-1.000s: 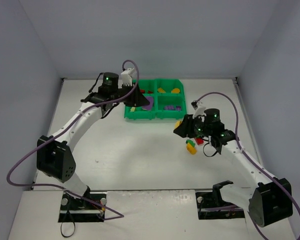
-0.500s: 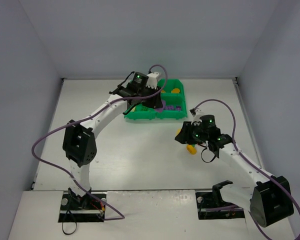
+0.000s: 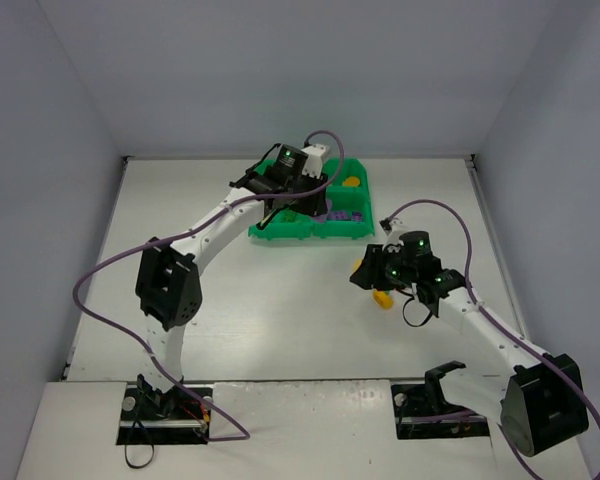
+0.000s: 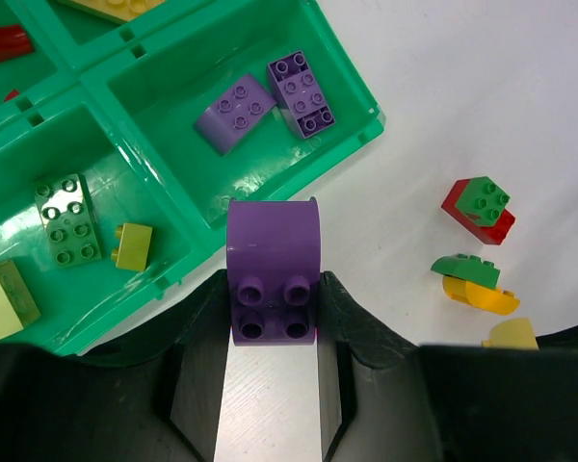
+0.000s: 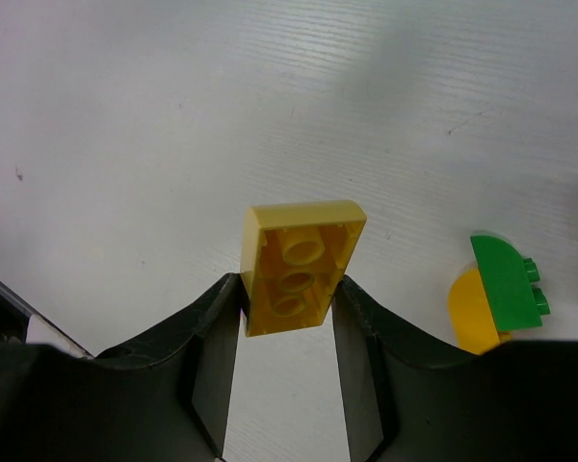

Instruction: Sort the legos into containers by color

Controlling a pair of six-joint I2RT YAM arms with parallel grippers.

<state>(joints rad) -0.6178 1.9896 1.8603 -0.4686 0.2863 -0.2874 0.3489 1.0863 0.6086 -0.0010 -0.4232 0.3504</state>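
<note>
- Left gripper (image 4: 272,294) is closed snugly on a purple arched brick (image 4: 273,255), its pads on the flat sides, and hangs just outside the front wall of the tray (image 4: 308,178).
- Right gripper (image 5: 287,289) pinches a yellow brick (image 5: 299,265) above the bare table (image 5: 125,115), hollow underside showing.
- Both pieces look light, rigid and slick. The flat parallel sides give the sound hold, not the studs or the curve.
- Farther on, two purple bricks (image 4: 236,111) lie in the compartment ahead, whose wall must be cleared. A loose red-green stack (image 4: 479,207) sits well apart.
</note>
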